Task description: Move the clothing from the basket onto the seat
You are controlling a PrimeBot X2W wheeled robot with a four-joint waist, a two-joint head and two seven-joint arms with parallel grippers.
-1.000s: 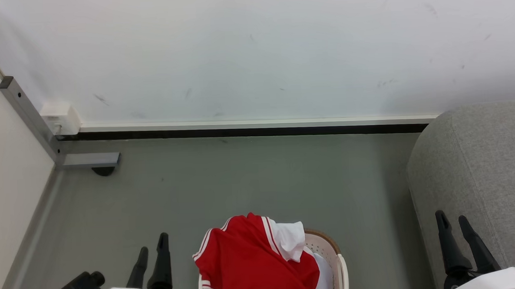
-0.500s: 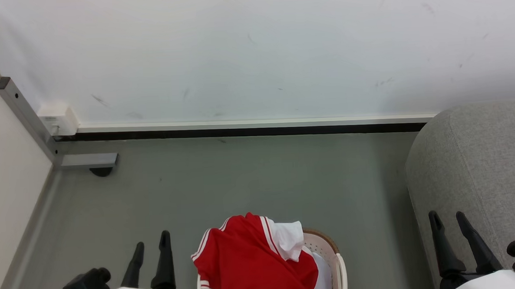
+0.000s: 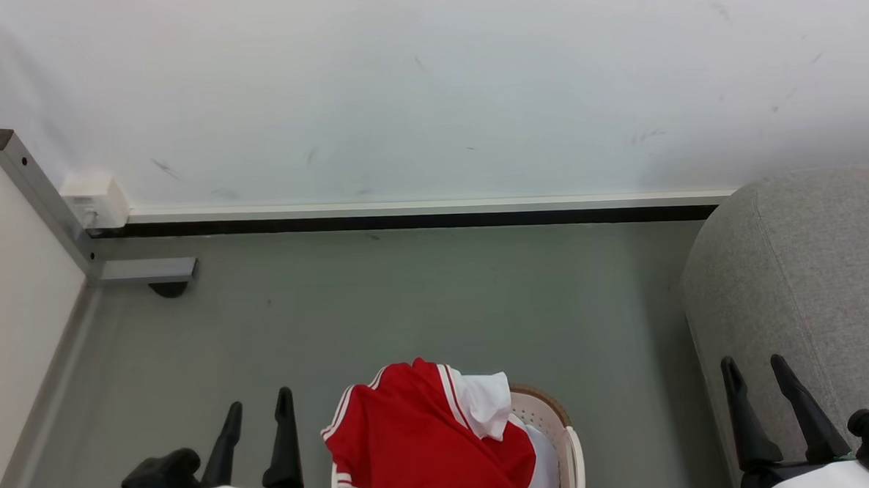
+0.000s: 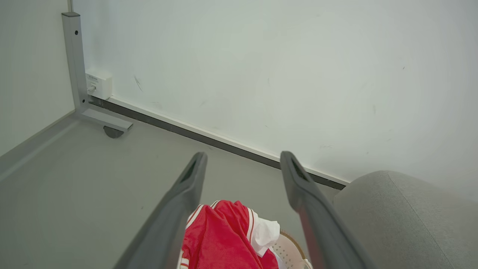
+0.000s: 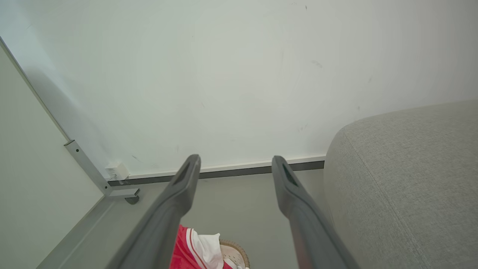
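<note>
The clothing (image 3: 421,442) is heaped in the basket (image 3: 577,454), near the seat (image 3: 810,279). The left tool (image 3: 260,400) and right tool (image 3: 752,362) are held spread, clear of the clothing.

Both low; left jaws apart, fingers (image 3: 285,441) pointing up; right jaws apart, fingers (image 3: 742,414) up.

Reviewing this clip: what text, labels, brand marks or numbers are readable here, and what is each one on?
No text can be read in any view.
On the white wall box: a small dark marking on its face, too small and blurred to read.
On the clothing: red fabric with white stripes, no lettering on the part that shows.
On the basket and the seat: no label visible.
</note>
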